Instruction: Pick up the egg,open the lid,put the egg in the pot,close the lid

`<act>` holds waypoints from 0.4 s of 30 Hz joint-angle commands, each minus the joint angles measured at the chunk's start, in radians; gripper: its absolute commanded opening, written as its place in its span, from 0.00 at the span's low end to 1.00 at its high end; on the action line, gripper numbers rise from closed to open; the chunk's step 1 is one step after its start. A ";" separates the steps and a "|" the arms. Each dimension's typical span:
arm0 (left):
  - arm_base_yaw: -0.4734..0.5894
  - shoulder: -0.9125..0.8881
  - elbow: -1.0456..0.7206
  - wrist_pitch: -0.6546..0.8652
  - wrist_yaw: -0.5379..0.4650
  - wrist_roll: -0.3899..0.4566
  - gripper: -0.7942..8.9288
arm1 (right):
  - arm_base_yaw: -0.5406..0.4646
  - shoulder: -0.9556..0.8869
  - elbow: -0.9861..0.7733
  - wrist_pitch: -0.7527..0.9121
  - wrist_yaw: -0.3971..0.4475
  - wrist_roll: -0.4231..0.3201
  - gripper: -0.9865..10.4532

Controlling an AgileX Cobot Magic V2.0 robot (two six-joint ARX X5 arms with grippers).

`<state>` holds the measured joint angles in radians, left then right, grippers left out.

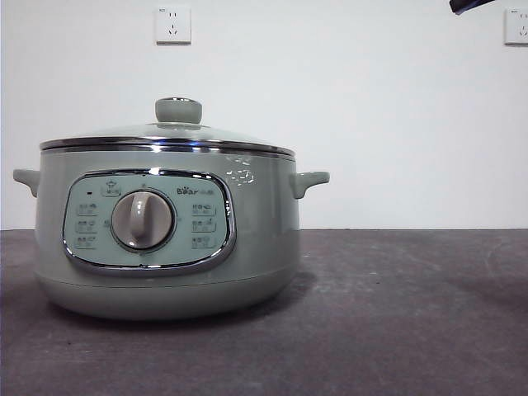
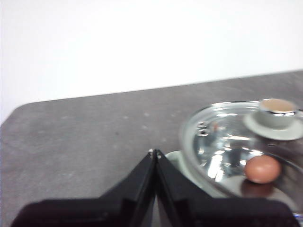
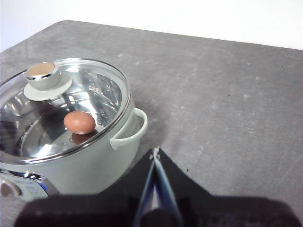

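The sage-green pot (image 1: 165, 239) stands on the table at the left of the front view, dial facing the camera. The glass lid (image 1: 169, 136) with its green knob (image 1: 178, 110) sits closed on the pot. The reddish-brown egg (image 3: 79, 122) lies inside the pot, seen through the glass; it also shows in the left wrist view (image 2: 262, 169). My left gripper (image 2: 155, 152) is shut and empty, above the table beside the pot. My right gripper (image 3: 155, 150) is shut and empty, near the pot's side handle (image 3: 130, 130).
The dark grey table (image 1: 396, 313) stretches to the right of the pot. Two wall sockets (image 1: 173, 25) are on the white wall behind. A black arm tip (image 1: 470, 5) shows at the top right corner of the front view.
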<state>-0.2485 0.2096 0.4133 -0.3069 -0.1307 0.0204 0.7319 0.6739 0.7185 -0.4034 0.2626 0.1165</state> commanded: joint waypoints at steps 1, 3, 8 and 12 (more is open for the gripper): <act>0.063 -0.054 -0.114 0.073 0.057 0.019 0.08 | 0.001 -0.001 -0.004 0.005 0.002 0.010 0.09; 0.091 -0.080 -0.175 0.106 0.063 0.019 0.08 | 0.001 -0.001 -0.004 0.005 0.002 0.010 0.09; 0.133 -0.133 -0.303 0.146 0.063 0.018 0.08 | 0.001 -0.001 -0.004 0.005 0.001 0.010 0.09; 0.150 -0.169 -0.360 0.149 0.070 0.014 0.08 | 0.001 -0.001 -0.004 0.005 0.002 0.010 0.09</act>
<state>-0.1043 0.0486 0.0639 -0.1772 -0.0658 0.0265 0.7319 0.6739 0.7185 -0.4034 0.2626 0.1169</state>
